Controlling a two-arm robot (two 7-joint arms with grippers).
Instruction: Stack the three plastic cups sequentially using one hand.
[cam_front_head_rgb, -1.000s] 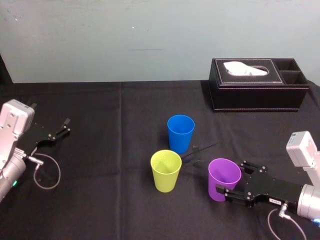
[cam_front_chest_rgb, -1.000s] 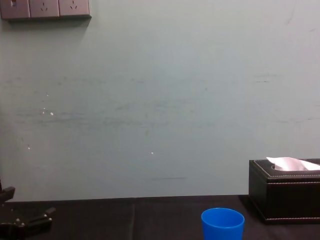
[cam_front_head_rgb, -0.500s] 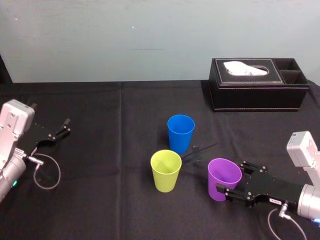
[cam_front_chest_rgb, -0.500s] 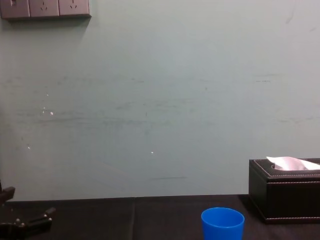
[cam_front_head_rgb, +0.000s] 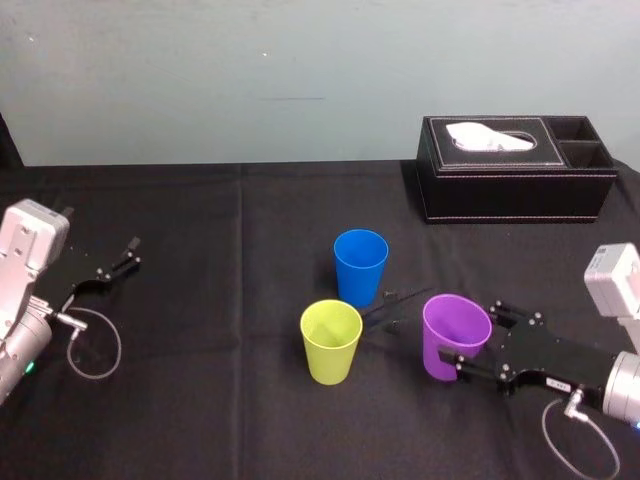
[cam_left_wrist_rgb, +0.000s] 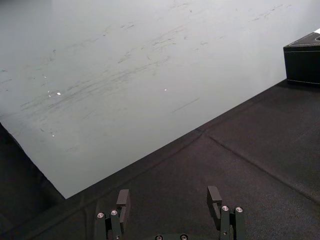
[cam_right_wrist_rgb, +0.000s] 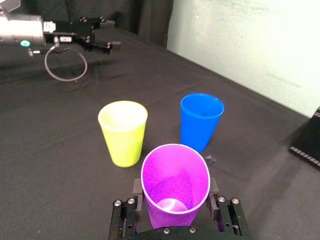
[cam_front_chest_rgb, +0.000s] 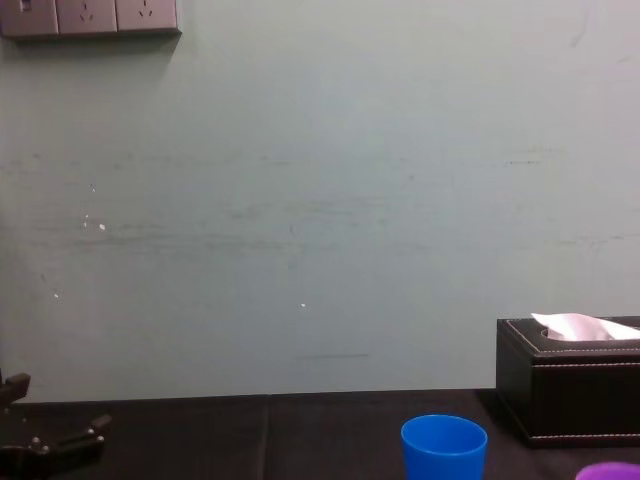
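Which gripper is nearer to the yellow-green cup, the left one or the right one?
Right. The right gripper, shut on the purple cup, is just right of the yellow-green cup. The left gripper rests open, far off near the left edge of the table.

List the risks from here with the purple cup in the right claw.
1. The right claw grips the purple cup by its smooth side wall, so it may slip out.
2. The yellow-green cup and blue cup stand close together, so a low pass could topple one.
The left claw sits open at the left of the table, uninvolved.
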